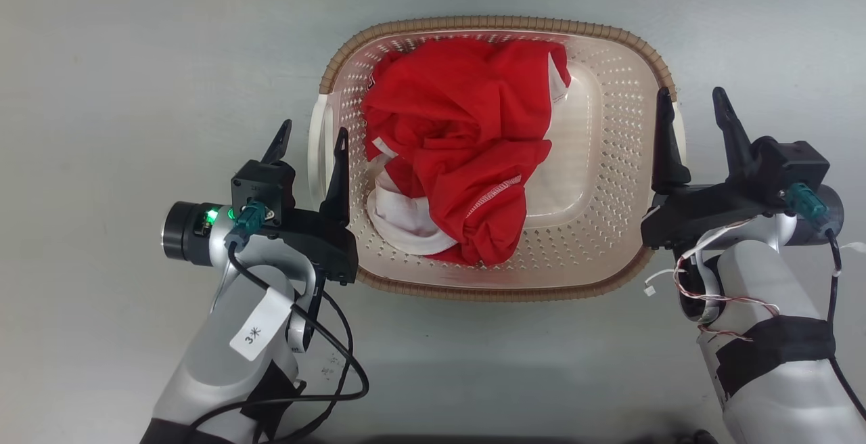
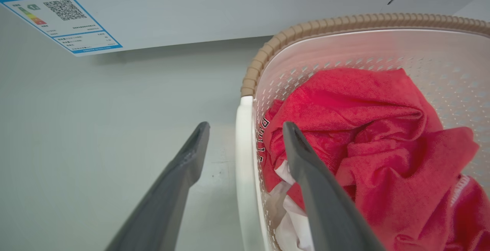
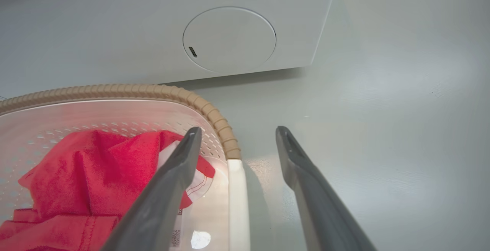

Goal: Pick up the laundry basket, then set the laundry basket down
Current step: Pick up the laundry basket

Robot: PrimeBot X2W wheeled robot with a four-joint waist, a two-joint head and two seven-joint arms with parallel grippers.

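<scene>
The laundry basket point(image 1: 500, 22) sits on the grey floor, cream with perforated walls and a brown woven-look rim. A crumpled red and white garment point(image 1: 467, 146) lies inside it. My left gripper point(image 1: 315, 127) is open, its two fingers straddling the white left handle point(image 1: 316, 153), one inside the basket and one outside. My right gripper point(image 1: 691, 92) is open the same way across the right handle point(image 1: 680, 132). In the left wrist view the left gripper point(image 2: 247, 124) has the handle point(image 2: 245, 167) between its fingers. In the right wrist view the right gripper point(image 3: 238, 130) stands over the handle point(image 3: 237, 197).
A white appliance front stands just beyond the basket. It carries a blue-edged energy label point(image 2: 57, 13) and a round cap point(image 3: 229, 38). Bare grey floor point(image 1: 135, 58) lies to the left, right and front of the basket.
</scene>
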